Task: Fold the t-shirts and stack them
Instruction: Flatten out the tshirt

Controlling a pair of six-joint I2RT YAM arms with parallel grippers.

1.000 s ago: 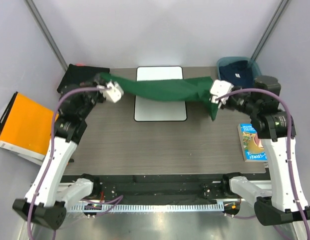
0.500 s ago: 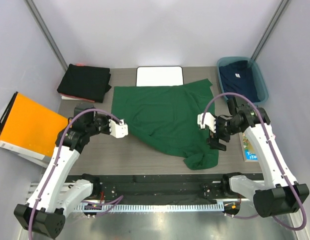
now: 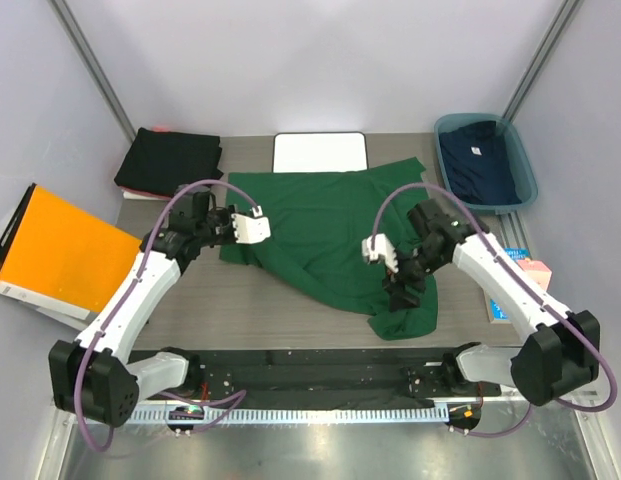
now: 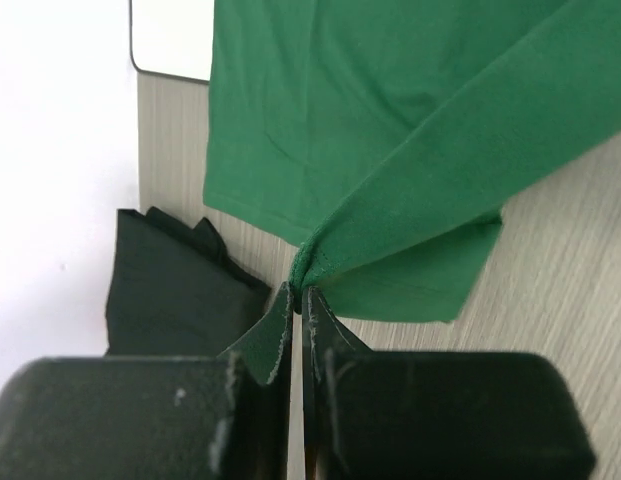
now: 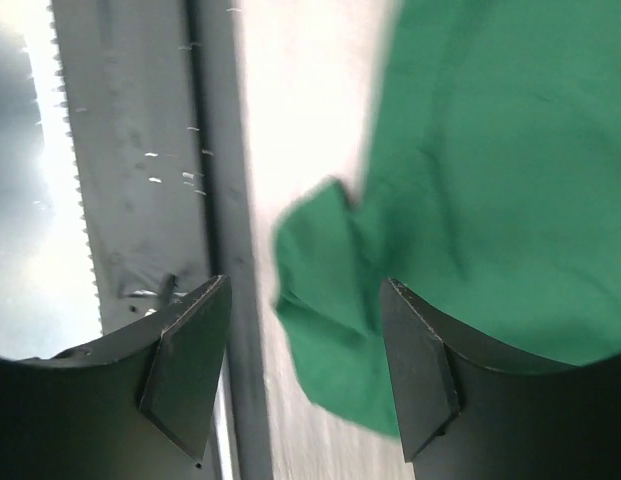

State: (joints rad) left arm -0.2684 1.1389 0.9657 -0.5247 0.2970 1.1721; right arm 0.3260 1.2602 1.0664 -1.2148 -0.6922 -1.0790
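The dark green t-shirt [image 3: 320, 225] lies spread on the table, its near right corner bunched [image 3: 402, 318]. My left gripper [image 3: 248, 232] is shut on the shirt's left edge, and the left wrist view shows the cloth [image 4: 390, 130] pinched at the tips [image 4: 297, 292]. Just above the bunched corner hangs my right gripper [image 3: 400, 288], open. In the right wrist view green cloth [image 5: 470, 200] lies below and between the spread fingers [image 5: 305, 370], untouched. Black folded t-shirts [image 3: 170, 160] sit at the back left. A navy t-shirt [image 3: 478, 160] lies in the bin.
A white board [image 3: 320, 152] lies at the back under the shirt's far edge. The blue bin [image 3: 525, 175] stands at the back right. An orange folder [image 3: 55, 250] lies off the left side, and a book [image 3: 518, 262] lies at the right. The metal rail [image 5: 215, 200] runs along the near edge.
The green shirt, first stretched in the air between both grippers, now lies on the table. My right gripper let go and moved over the bunched corner. The left still grips.
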